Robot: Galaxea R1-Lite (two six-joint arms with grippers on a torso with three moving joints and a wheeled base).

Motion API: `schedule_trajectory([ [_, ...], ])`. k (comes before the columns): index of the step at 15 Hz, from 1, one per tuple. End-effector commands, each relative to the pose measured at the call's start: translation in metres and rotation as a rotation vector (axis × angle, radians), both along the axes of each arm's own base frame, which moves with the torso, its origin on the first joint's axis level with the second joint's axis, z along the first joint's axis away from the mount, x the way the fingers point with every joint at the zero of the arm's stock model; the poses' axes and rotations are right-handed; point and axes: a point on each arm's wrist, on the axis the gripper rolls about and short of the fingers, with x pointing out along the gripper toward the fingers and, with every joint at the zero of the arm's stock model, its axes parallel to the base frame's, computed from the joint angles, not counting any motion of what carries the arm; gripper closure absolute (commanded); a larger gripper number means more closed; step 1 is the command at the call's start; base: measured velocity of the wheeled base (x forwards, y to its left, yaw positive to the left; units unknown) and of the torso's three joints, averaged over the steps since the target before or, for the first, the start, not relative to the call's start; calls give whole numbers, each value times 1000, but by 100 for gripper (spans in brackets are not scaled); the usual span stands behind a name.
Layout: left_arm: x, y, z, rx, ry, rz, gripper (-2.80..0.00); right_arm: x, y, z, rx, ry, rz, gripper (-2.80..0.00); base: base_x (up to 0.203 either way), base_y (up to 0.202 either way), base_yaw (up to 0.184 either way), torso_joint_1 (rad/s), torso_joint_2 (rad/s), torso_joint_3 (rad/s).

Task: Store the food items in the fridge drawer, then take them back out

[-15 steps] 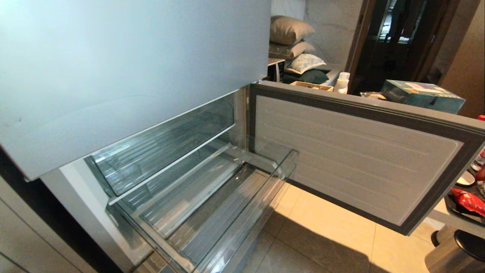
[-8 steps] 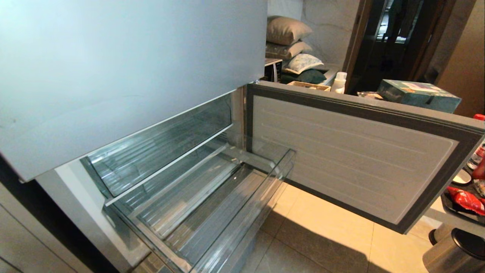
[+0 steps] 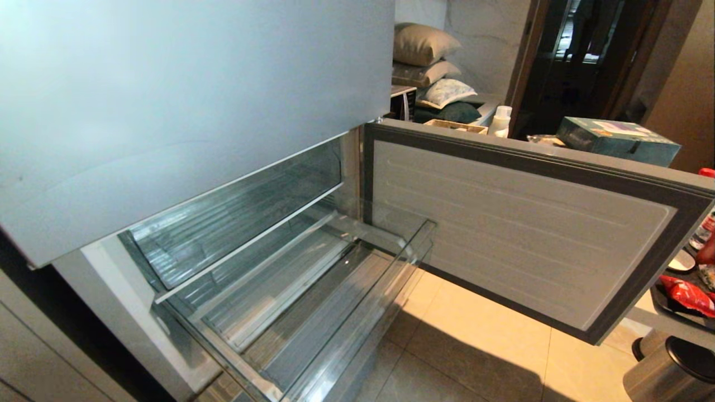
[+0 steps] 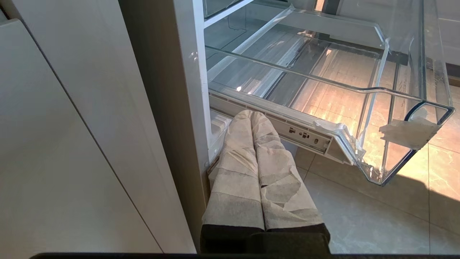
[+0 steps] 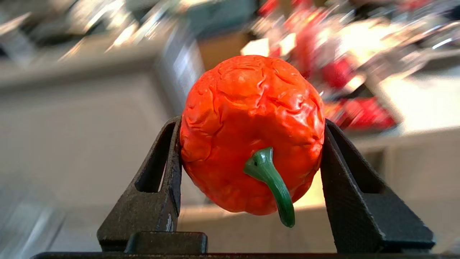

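Fridge drawer (image 3: 313, 312) pulled out, clear plastic, ribbed bottom, nothing inside; second clear bin (image 3: 234, 218) just above and behind it, under the silver-blue upper panel (image 3: 184, 100). Lower fridge door (image 3: 525, 234) swung open beside the drawer, white inner liner with dark gasket facing the drawer. Tiled floor (image 3: 480, 363) below the drawer's front lip.

Left gripper (image 4: 257, 118) low beside the drawer, near the rail under its side wall; cloth-wrapped fingers (image 4: 237, 169) pressed together, nothing between them. White cabinet side (image 4: 72, 126) on the far side of the gripper from the drawer.

Right gripper (image 5: 251, 133) outside the head view; black fingers (image 5: 163, 172) clamped on either side of a red pepper (image 5: 248, 122), wrinkled glossy skin, green stem toward the camera. Pepper clear of the drawer, drawer not visible in the right wrist view; background there blurred, red packets and a pale counter only roughly readable.

Red packet (image 3: 690, 296) on a dark tray beyond the open door, well apart from the drawer. Teal box (image 3: 617, 139) and pillows (image 3: 427, 44) behind the door.
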Motion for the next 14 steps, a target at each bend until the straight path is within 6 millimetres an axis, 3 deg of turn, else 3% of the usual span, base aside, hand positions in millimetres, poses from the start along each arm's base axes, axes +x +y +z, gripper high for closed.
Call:
schedule_trajectory([
  [1, 0, 0, 0, 1, 0, 0, 0, 51, -47, 13, 48, 60, -118, 0, 0, 0, 0, 0, 0, 0],
  [9, 0, 0, 0, 0, 0, 0, 0, 148, -151, 30, 110, 57, -184, 0, 0, 0, 0, 0, 0, 0],
  [14, 0, 0, 0, 0, 0, 0, 0, 214, -210, 4, 176, 102, -132, 0, 0, 0, 0, 0, 0, 0],
])
